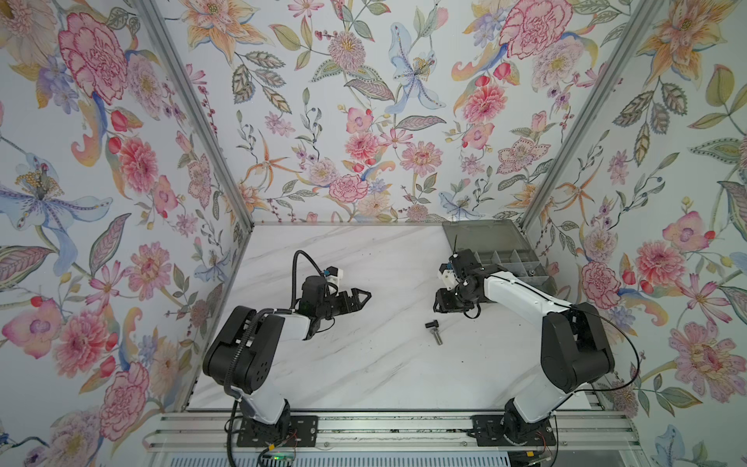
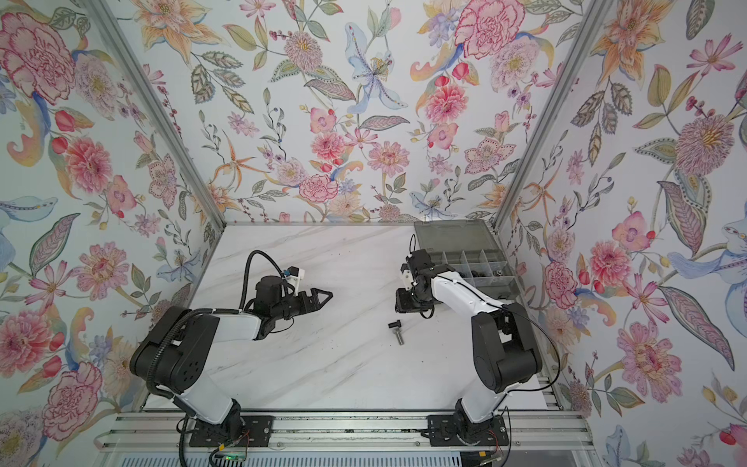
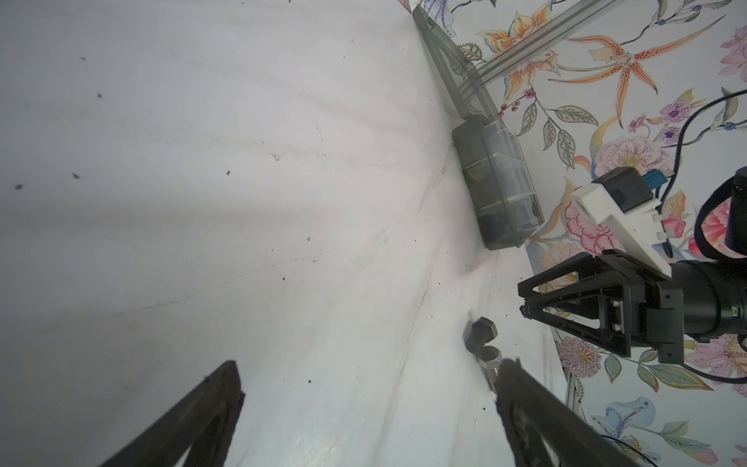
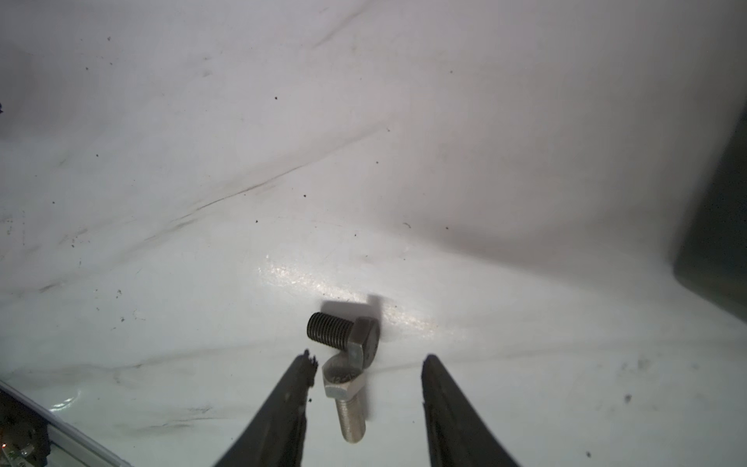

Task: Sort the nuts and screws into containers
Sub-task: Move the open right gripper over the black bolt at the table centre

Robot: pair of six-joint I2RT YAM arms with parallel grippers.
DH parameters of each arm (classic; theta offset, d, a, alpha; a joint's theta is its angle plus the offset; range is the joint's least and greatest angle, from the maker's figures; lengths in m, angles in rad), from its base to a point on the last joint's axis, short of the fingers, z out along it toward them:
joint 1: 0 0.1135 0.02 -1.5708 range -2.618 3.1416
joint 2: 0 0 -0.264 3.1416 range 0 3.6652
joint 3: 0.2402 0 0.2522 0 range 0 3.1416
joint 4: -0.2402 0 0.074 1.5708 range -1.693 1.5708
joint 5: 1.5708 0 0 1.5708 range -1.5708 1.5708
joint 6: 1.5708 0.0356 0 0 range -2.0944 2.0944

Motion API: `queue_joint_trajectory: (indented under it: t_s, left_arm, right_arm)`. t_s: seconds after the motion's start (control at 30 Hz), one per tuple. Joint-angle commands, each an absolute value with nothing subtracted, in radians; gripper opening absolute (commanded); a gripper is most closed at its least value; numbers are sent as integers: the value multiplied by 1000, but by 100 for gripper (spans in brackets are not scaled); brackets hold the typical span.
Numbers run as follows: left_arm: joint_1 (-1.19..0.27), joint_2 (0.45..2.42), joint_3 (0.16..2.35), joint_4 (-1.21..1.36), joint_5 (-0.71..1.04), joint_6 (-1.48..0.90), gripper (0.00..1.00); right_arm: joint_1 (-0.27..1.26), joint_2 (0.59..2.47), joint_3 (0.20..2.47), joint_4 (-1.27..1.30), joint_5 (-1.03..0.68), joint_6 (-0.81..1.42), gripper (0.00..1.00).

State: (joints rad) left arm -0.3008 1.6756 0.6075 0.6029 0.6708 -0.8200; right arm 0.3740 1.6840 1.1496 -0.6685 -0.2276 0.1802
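Note:
Two screws lie touching on the marble table [image 1: 364, 364]: a short black screw [image 4: 343, 335] [image 1: 431, 324] and a longer silver screw [image 4: 347, 400] [image 1: 438, 337]. My right gripper [image 4: 368, 358] [image 1: 440, 307] hangs open just above them. The silver screw's head sits between its fingers, close to one fingertip [image 4: 305, 362], and nothing is held. My left gripper [image 3: 370, 370] [image 1: 366, 295] is open and empty, left of the screws. The containers are cells of a smoky-grey organiser box [image 1: 505, 258] [image 3: 497, 190] at the back right. Dark bits lie in its front cells; nuts cannot be made out.
The box's lid [image 1: 481, 234] lies open flat toward the back wall. My right arm [image 1: 521, 293] reaches over the box's front corner. Floral walls close in the table on three sides, and a metal rail [image 1: 384, 428] runs along the front edge.

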Motion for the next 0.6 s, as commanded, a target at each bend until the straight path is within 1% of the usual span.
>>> queue_joint_trajectory:
  t_s: [0.0, 0.57]
  left_arm:
    - [-291, 1689, 627, 594, 680, -811, 99]
    - [-290, 1695, 619, 610, 682, -817, 99]
  right_arm:
    - [381, 1712, 1130, -692, -215, 178, 48]
    - [456, 1792, 1118, -703, -203, 161, 48]
